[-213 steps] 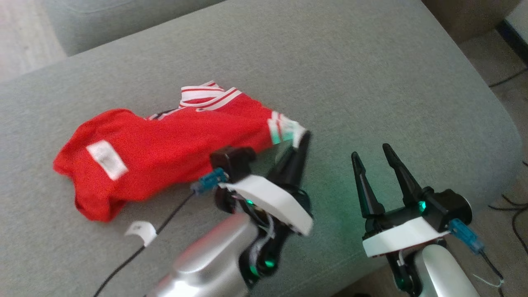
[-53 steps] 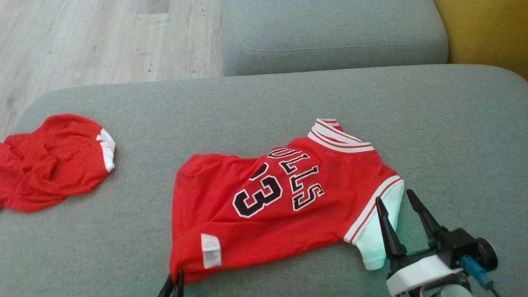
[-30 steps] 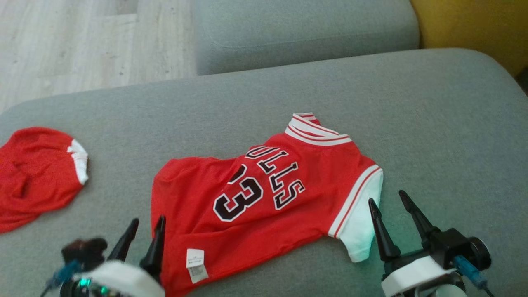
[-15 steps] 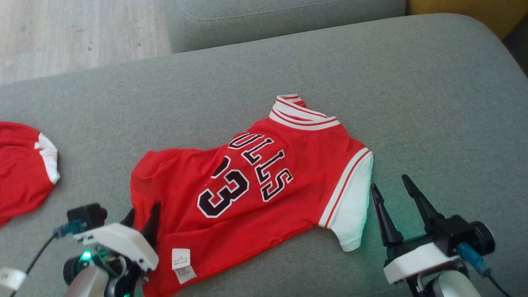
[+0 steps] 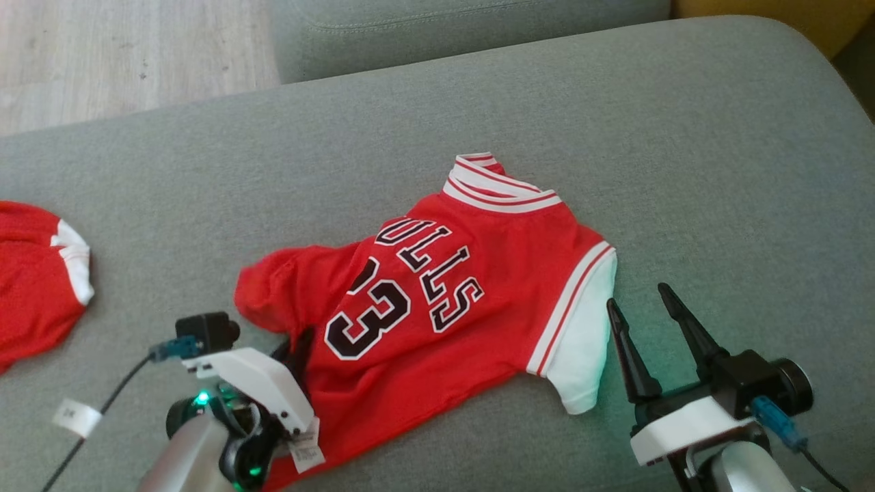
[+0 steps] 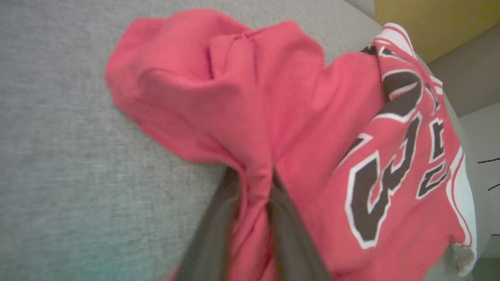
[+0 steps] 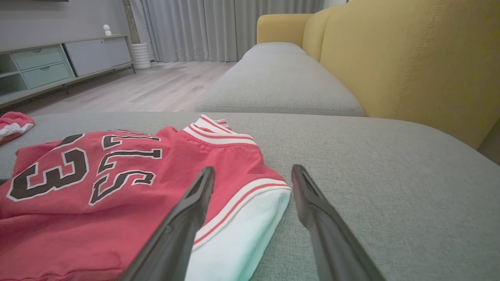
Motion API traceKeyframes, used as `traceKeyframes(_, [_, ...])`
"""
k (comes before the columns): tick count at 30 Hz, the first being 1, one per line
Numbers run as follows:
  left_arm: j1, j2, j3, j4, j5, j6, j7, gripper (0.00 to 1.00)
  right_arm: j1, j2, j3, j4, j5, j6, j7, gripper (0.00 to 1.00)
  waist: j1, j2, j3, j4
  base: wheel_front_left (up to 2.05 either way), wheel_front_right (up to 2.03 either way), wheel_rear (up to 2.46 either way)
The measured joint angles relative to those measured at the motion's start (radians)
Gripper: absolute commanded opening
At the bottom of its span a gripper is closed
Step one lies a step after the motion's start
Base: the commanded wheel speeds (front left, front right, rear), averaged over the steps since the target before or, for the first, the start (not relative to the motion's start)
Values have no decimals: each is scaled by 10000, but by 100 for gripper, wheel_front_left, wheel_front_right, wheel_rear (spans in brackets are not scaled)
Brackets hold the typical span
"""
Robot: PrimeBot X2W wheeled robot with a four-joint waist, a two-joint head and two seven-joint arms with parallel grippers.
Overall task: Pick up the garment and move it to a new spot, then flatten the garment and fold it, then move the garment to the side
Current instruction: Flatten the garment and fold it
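Observation:
The garment (image 5: 437, 301) is a red jersey with black letters, a striped white collar and white sleeves, lying on the grey sofa seat (image 5: 683, 137). My left gripper (image 5: 297, 352) is at its lower left hem. In the left wrist view its dark fingers (image 6: 211, 234) are shut on a raised fold of the garment (image 6: 273, 97), with the left gripper (image 6: 254, 183) pinching red cloth. My right gripper (image 5: 636, 295) stands open just right of the white sleeve. In the right wrist view the right gripper (image 7: 253, 169) is beside the sleeve end of the garment (image 7: 117, 175) without touching it.
A second red cloth (image 5: 34, 280) lies bunched at the seat's far left, also the red cloth (image 7: 11, 123). A black cable with a white tag (image 5: 75, 418) trails from the left arm. A yellow sofa back (image 7: 390, 58) rises at the right; wooden floor (image 5: 102, 55) lies beyond.
My left gripper has slid right along the hem and shut on the cloth, bunching the garment's lower left corner inward. The right gripper stays open beside the sleeve.

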Motion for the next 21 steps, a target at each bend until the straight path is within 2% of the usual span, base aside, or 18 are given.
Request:
traceKeyframes(4, [-6, -27, -36, 182, 291, 0, -1231, 0, -1, 8, 8, 46, 0, 0, 0, 100, 0, 0, -58, -65, 0, 0, 0])
traceKeyframes(10, [-290, 90, 109, -203, 660, 69, -2284, 0, 12, 42, -13, 104, 15, 0, 0, 100, 0, 0, -278, -91, 0, 0, 0])
traceKeyframes(16, [3, 268, 109, -1866, 878, 483, -2640, 0, 229, 153, -213, 136, 54, 0, 0, 100, -1, 0, -750, -32, 0, 0, 0])
traceKeyframes(21, [1546, 491, 94, -4134, 1011, 1233, -2658, 0, 650, 221, -309, 159, 86, 0, 0, 100, -2, 0, -1135, 111, 0, 0, 0])
